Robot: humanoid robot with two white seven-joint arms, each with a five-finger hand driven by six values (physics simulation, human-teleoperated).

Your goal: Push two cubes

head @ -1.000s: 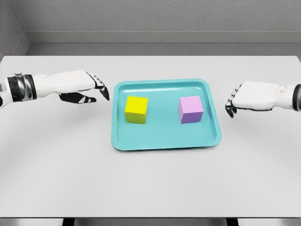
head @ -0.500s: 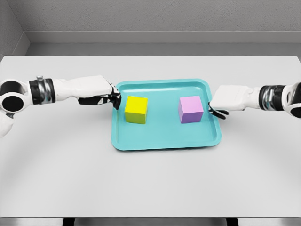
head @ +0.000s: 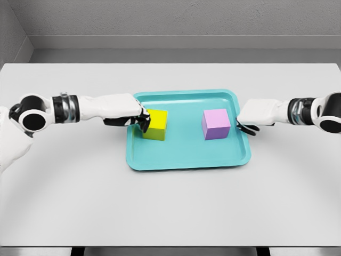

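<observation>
Table (head: 170,208) surface, pale grey, fills most of the head view, with a grey wall (head: 176,18) behind its far edge. From the left edge the left arm (head: 69,109) reaches in almost level, its white forearm stretched toward the middle. The left hand (head: 128,111) lies over the left rim of the tray (head: 186,160), palm down, its dark fingertips (head: 143,121) curled downward and reaching over the left top edge of the yellow cube (head: 155,124), covering part of it. That cube sits in the left half of the teal tray, near the left rim, flat on the tray floor. A bare strip of tray floor separates it from the purple cube (head: 216,124), which stands in the right half, close to the right rim and square to it. Just beyond that rim the right hand (head: 254,113) hovers at the tray's edge, knuckles toward the purple cube, fingers bent under and holding nothing; it stays apart from the cube, with the rim between them. The right arm (head: 306,110) runs out level to the right edge.
</observation>
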